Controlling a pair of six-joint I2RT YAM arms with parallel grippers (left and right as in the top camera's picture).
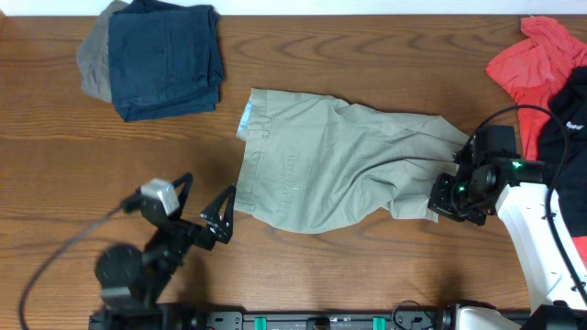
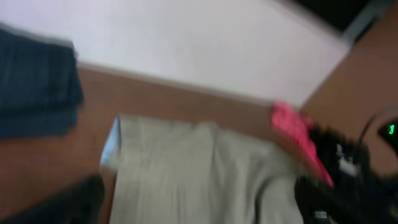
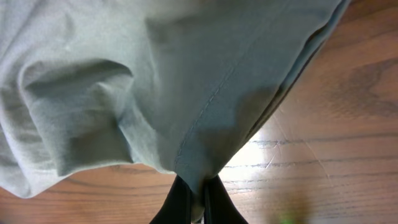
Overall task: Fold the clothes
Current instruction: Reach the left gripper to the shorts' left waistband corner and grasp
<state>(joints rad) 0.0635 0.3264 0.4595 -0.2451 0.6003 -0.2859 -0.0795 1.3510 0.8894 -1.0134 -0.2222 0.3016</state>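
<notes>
Now, right claw [image 3: 196, 200] pinching shorts [image 1: 339, 170], left claw [image 1: 204, 203] spread, white lettering [image 1: 575, 120] illegible.

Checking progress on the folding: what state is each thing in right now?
Shorts: unfolded, lying flat, rumpled toward the leg end.
Navy garment: folded, apart from the shorts.
Red shirt: crumpled.
Left fingers: open, holding nothing.
Right fingers: shut on the shorts' leg hem.
</notes>
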